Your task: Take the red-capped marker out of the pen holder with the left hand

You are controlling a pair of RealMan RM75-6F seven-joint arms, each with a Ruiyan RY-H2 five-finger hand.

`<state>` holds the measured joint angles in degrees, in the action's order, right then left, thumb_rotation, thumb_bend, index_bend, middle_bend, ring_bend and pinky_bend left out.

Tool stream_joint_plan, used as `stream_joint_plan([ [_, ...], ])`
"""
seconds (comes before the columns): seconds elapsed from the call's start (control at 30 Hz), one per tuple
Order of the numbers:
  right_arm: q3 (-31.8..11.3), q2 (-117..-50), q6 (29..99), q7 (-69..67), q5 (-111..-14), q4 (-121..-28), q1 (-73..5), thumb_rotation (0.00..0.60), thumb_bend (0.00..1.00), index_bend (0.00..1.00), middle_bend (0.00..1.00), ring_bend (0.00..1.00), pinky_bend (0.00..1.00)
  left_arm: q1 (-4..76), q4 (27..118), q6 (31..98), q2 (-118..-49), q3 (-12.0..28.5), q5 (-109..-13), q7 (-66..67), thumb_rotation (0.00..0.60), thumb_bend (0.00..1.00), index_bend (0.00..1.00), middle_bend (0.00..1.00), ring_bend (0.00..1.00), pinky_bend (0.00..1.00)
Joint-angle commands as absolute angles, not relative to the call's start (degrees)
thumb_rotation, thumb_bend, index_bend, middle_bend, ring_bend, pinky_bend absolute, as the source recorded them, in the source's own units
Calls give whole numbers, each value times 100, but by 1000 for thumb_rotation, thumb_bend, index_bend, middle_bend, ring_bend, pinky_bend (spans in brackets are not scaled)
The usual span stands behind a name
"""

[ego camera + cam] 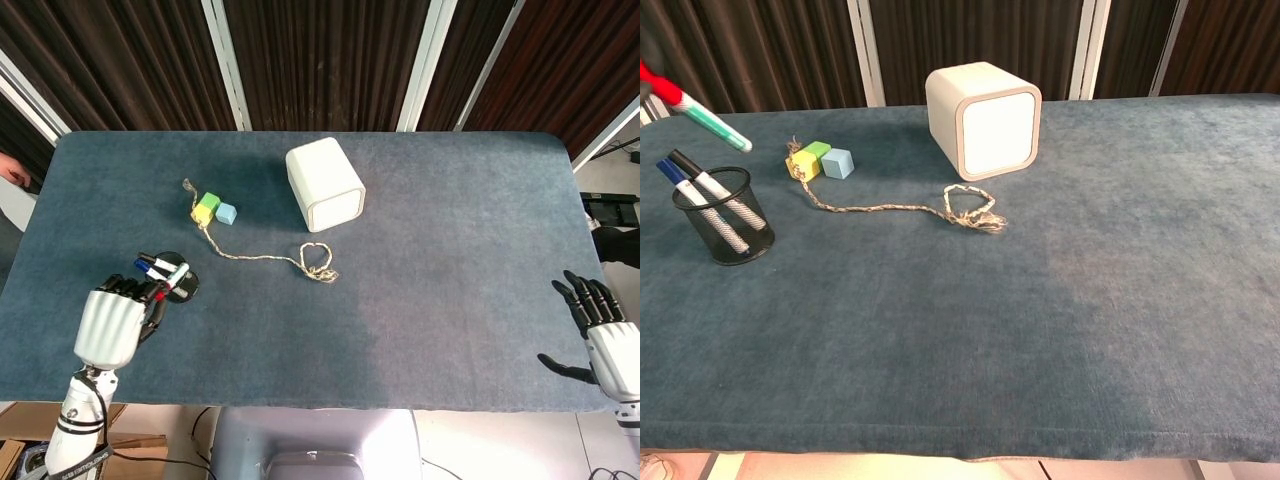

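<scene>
The red-capped marker (700,115) hangs tilted in the air above and clear of the black mesh pen holder (728,222), red cap toward the upper left. My left hand (108,325) grips it near the cap, hovering over the table's front left; only a bit of the marker (160,292) shows past the fingers in the head view. The pen holder (183,281) stands upright just beyond the hand and keeps a blue-capped and a black-capped marker (700,183). My right hand (602,335) is open and holds nothing at the table's front right edge.
A white cube box (325,185) stands at the middle back. Yellow, green and blue blocks (213,208) lie left of it, with a frayed string (265,258) running from them to a loop near the centre.
</scene>
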<state>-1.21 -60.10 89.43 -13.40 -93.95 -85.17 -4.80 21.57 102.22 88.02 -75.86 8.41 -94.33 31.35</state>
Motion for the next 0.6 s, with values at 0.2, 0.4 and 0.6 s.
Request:
stream_joint_plan([
  [0.2, -116, -5997, 8929, -1334, -9359, -8525, -464, 600, 50, 0, 88, 0, 72, 3415, 9104, 7292, -9121, 1264, -9071, 3004, 600, 496, 653, 714, 688, 578],
  [0.4, -110, -5975, 8960, -1358, -9319, -8517, -414, 600, 50, 0, 88, 0, 72, 4011, 7774, 6967, -10148, 1616, -8724, 3020, 600, 492, 631, 704, 682, 580],
  [0.6, -108, -5985, 8950, -1373, -9299, -8490, -402, 600, 50, 0, 88, 0, 72, 4212, 6951, 6883, -10789, 1727, -8310, 3258, 600, 389, 417, 547, 517, 512],
])
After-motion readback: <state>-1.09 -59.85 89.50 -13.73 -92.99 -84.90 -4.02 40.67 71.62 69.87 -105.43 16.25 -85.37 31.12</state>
